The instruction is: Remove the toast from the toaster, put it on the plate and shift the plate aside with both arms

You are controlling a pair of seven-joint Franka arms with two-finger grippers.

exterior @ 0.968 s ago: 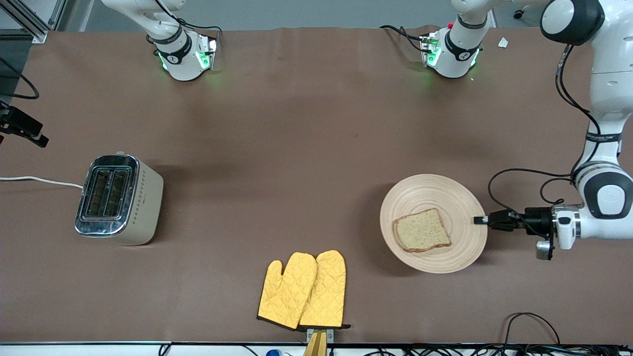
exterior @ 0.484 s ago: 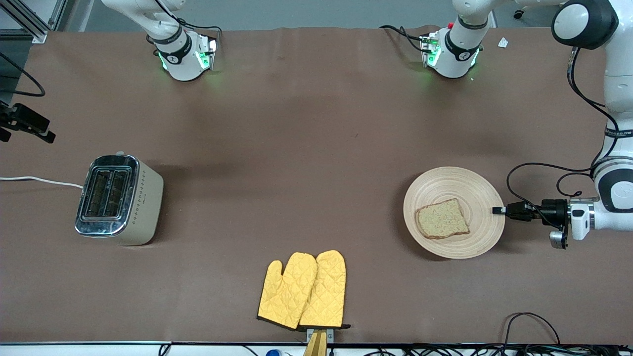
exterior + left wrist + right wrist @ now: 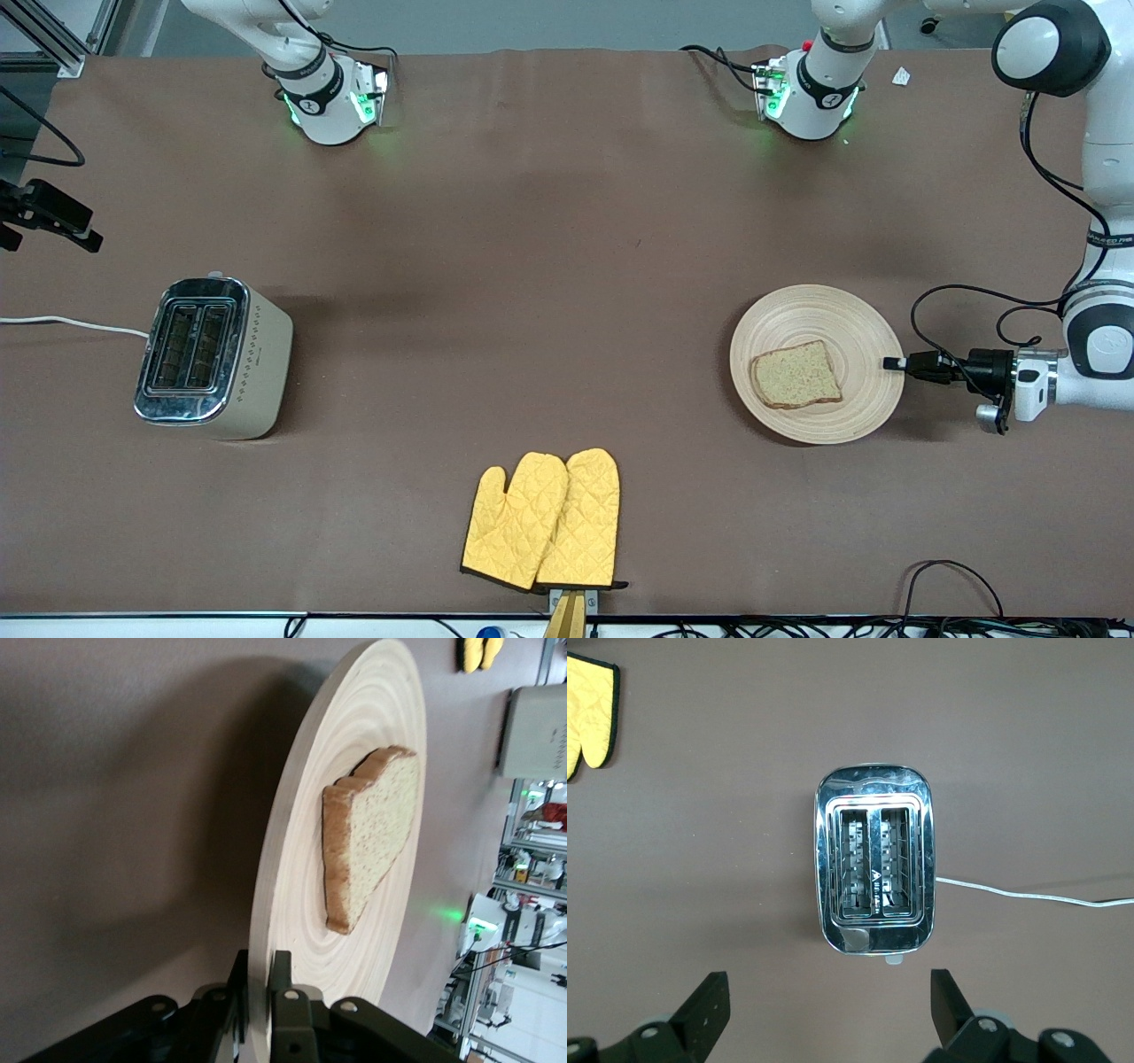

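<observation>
Toast [image 3: 796, 374] lies flat, domed crust toward mitts [image 3: 542, 520].

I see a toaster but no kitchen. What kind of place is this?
Probably a robot lab, not a kitchen: two robot arms bolted to a brown table, loose cables along its edge, and a toaster set out like a prop.

Pale wooden plate [image 3: 815, 306], ringed grain; chrome-glossy toaster [image 3: 213, 356] top, matt beige sides; quilted cloth oven mitts [image 3: 542, 521]; matt brown table [image 3: 532, 266].
</observation>
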